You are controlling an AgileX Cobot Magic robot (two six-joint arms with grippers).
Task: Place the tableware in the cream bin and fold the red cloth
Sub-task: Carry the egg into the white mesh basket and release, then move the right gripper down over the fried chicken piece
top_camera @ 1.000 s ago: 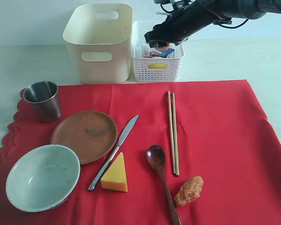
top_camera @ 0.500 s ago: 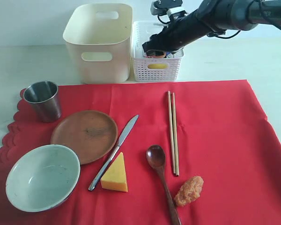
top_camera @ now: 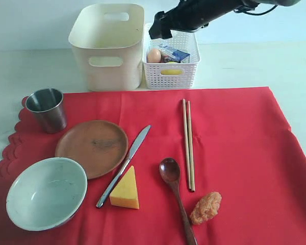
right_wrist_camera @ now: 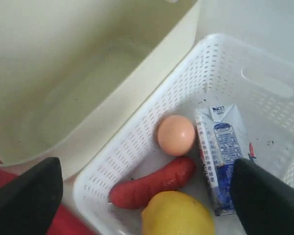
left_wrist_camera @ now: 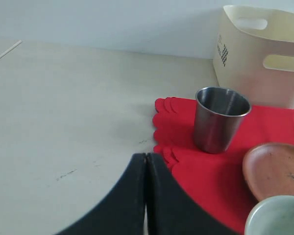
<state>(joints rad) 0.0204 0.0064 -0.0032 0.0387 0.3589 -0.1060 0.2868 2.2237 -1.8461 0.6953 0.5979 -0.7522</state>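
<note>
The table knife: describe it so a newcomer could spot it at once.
In the exterior view, look at the red cloth. Left of its middle, the knife lies slantwise between the brown plate and the yellow cheese wedge. It is the only silver utensil; the spoon and chopsticks to its right are wooden.

Beyond the cloth's [top_camera: 234, 153] far edge the bin [top_camera: 107, 75] stands just left of the basket [top_camera: 158, 79], which holds an egg [top_camera: 154, 55] and a carton [top_camera: 174, 53]. On the cloth, cup [top_camera: 47, 109], plate [top_camera: 92, 148] and bowl [top_camera: 46, 193] run far to near at left; knife [top_camera: 125, 164], wedge [top_camera: 125, 190], spoon [top_camera: 170, 171] and chopsticks [top_camera: 188, 145] lie rightward.
</note>
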